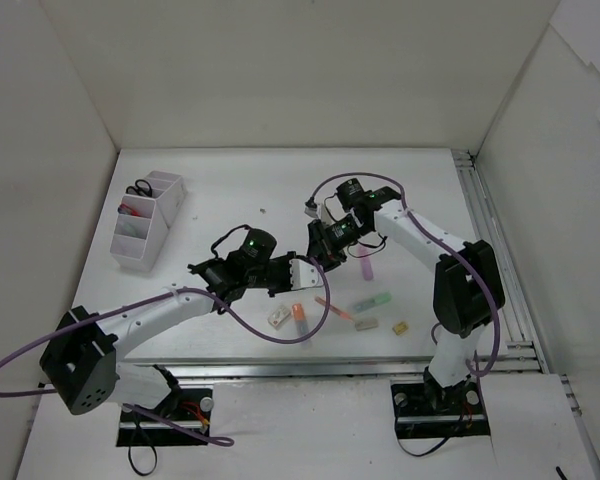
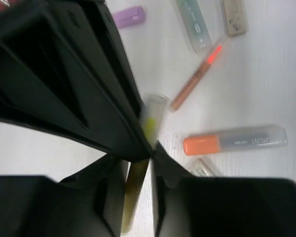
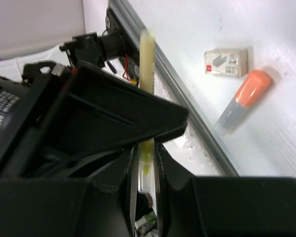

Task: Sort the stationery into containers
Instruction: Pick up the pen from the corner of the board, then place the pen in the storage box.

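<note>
I am watching both arms meeting in the middle of the top view, up off the desk (image 1: pixel 410 190). The right jaws are pinching the yellow highlighter (image 3: pixel 146 54) tight. The left jaws are squeezing it too. The orange highlighter (image 2: pixel 234 140), red pen (image 2: pixel 196 79) and eraser (image 2: pixel 234 17) are lying on the desk just below them. The white organiser (image 1: pixel 135 255) is sitting at the upper left, holding scissors (image 1: pixel 138 187).

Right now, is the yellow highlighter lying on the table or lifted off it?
Lifted: the yellow highlighter is pinched between the right fingers, and the left fingers grip it too, in the air.
</note>
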### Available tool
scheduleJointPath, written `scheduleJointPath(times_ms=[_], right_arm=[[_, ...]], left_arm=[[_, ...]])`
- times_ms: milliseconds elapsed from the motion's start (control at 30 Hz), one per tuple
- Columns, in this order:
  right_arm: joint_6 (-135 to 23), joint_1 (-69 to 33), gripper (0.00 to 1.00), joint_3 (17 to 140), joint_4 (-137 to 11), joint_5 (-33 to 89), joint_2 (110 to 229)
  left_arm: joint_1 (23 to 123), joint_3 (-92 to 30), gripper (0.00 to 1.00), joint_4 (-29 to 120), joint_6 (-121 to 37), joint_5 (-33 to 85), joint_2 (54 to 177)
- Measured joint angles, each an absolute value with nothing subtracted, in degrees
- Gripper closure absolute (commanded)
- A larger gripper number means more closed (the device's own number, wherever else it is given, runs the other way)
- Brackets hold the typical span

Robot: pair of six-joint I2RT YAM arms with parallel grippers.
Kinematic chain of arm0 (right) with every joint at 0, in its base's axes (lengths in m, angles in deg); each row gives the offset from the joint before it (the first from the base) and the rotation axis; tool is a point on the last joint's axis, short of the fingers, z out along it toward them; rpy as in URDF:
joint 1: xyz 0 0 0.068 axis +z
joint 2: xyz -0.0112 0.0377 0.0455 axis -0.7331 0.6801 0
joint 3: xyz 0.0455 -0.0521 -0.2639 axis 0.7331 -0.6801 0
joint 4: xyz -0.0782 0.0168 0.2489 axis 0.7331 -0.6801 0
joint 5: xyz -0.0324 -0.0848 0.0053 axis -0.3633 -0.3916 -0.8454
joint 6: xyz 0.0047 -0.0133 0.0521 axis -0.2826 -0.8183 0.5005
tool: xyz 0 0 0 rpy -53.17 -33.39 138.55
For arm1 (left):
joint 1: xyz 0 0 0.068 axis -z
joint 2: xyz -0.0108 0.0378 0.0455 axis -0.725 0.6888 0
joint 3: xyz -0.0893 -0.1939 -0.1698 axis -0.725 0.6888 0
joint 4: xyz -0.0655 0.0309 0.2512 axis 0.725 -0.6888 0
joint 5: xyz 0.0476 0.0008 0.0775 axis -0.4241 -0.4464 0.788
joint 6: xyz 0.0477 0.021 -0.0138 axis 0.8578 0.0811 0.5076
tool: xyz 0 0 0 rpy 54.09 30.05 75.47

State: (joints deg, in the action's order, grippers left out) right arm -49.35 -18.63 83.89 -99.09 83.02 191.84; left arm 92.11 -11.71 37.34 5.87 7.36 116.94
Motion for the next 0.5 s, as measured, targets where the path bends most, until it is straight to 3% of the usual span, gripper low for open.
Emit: scheduleJointPath(times_ms=[67, 167, 200, 267, 300, 367, 400, 433, 500], right_arm=[[-49.39, -19.35, 1.00, 84.00, -99.13, 83.30, 192.21], [-49.35, -19.88, 0.98, 84.07, -99.00, 83.89, 192.76], [-49.35, -19.86, 0.85, 84.18, -98.98, 83.98, 192.94], [-49.22, -19.86, 0.73, 84.48, -98.98, 83.94, 193.13], [-49.09, -19.86, 0.58, 84.66, -99.18, 83.81, 193.15], [-48.91, -19.99, 0.48, 85.05, -99.70, 82.06, 193.11], [-48.67, -20.53, 0.31, 85.14, -99.66, 81.07, 193.07], [-48.15, -20.99, 0.22, 85.16, -99.53, 79.59, 192.76], [-46.57, -22.52, 0.18, 85.12, -98.52, 77.14, 191.62]], left_arm=[[92.20, -11.75, 1.00, 35.90, 5.67, 7.73, 117.05], [92.27, -11.77, 1.00, 35.48, 5.63, 8.17, 117.18], [92.27, -11.77, 1.00, 35.39, 5.47, 8.41, 117.18], [92.27, -11.77, 1.00, 35.41, 5.28, 8.80, 117.18], [92.27, -11.77, 1.00, 35.57, 5.21, 9.32, 117.18], [92.20, -11.90, 1.00, 36.27, 4.86, 10.79, 117.16], [92.14, -11.90, 1.00, 36.59, 4.62, 11.44, 117.07], [91.92, -11.90, 1.00, 37.16, 4.08, 12.28, 116.96], [90.56, -11.71, 1.00, 39.00, 2.72, 12.87, 116.39]])
